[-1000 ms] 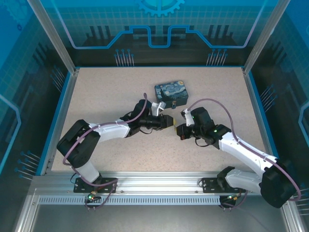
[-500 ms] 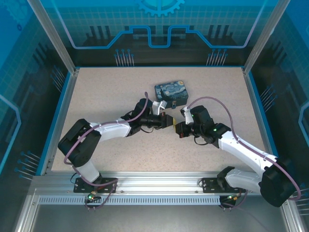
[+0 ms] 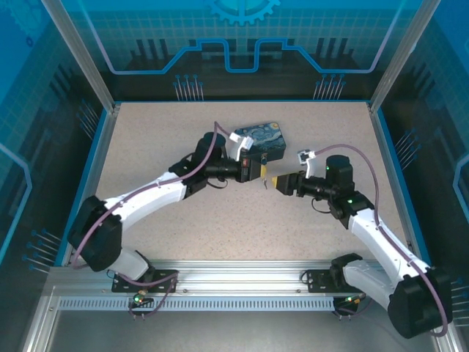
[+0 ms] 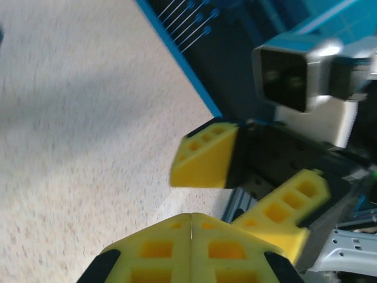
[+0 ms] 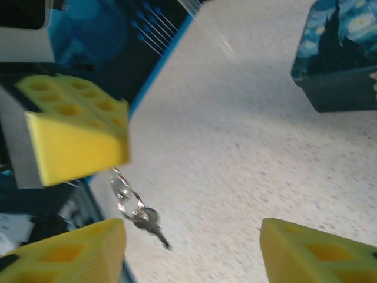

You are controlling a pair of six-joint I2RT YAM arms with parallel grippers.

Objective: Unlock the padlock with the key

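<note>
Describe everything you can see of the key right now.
The key is tiny, thin grey metal, with a rounded head and a short blade pointing down and right. It hangs from small linked silvery rings that run up to the shut yellow fingers of the left pincer. It dangles over the speckled table, in front of the open right pincer. It is too blurred to read its teeth.
</note>
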